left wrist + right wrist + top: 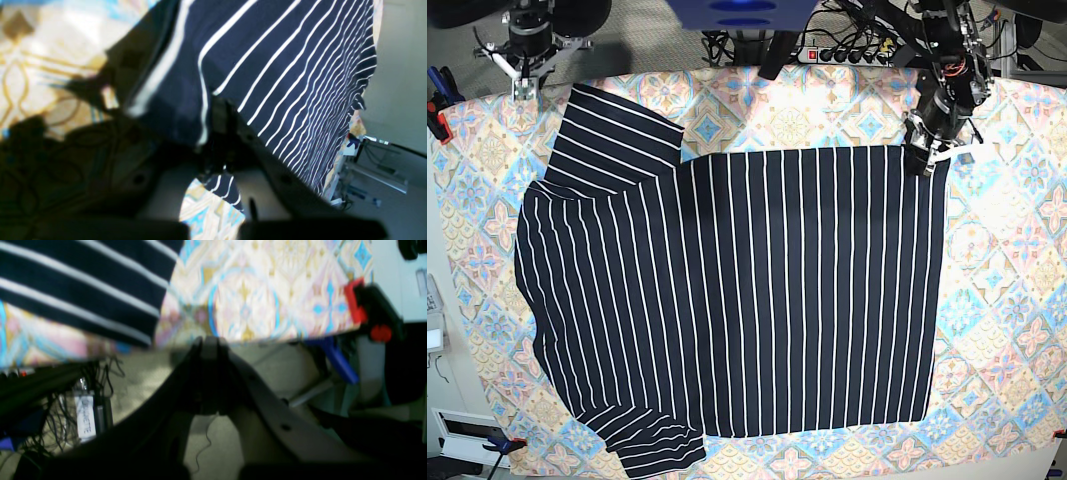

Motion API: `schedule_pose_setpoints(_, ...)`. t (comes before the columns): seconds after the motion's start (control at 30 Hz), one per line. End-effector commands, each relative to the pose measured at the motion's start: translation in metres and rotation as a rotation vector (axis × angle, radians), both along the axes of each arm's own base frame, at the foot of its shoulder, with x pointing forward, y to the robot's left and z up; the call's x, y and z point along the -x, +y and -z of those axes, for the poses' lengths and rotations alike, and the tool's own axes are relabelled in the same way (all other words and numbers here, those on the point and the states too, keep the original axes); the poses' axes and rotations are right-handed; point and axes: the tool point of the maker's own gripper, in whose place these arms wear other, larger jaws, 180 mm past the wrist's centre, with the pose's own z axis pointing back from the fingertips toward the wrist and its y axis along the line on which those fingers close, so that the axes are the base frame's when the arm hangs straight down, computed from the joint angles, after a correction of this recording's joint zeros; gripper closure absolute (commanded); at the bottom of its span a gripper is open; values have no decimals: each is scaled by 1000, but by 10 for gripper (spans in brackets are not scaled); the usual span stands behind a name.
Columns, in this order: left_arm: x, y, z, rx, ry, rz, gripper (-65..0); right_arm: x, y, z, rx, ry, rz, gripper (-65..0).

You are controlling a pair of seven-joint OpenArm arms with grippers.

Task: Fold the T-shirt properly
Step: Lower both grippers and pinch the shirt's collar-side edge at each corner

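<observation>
My left tool (919,160) is clamped on the T-shirt (757,290) at its top-right hem corner, fabric pinched between the tips in the wrist view. My right tool (208,343) is closed, empty, off the bench's (1017,300) far left corner. The shirt lies flat across the patterned tablecloth (997,390).

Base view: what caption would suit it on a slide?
Striped T-shirt spread on a patterned tablecloth, left pincer shut on its top corner.
</observation>
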Motion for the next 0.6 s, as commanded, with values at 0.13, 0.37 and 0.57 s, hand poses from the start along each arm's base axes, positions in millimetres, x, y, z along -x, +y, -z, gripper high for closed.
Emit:
schedule_pose_setpoints(0.13, 12, -11, 8, 28, 57, 45, 0, -20, 1, -2, -15, -31, 60, -108)
schedule_pose_setpoints(0.37, 19, -11, 10, 29, 73, 49, 0, -37, 7, 0, -37, -32, 69, -227)
schedule_pose_setpoints(0.57, 19, -11, 11, 30, 74, 48, 0, -41, 25, 10, -160, -11, 109, -294)
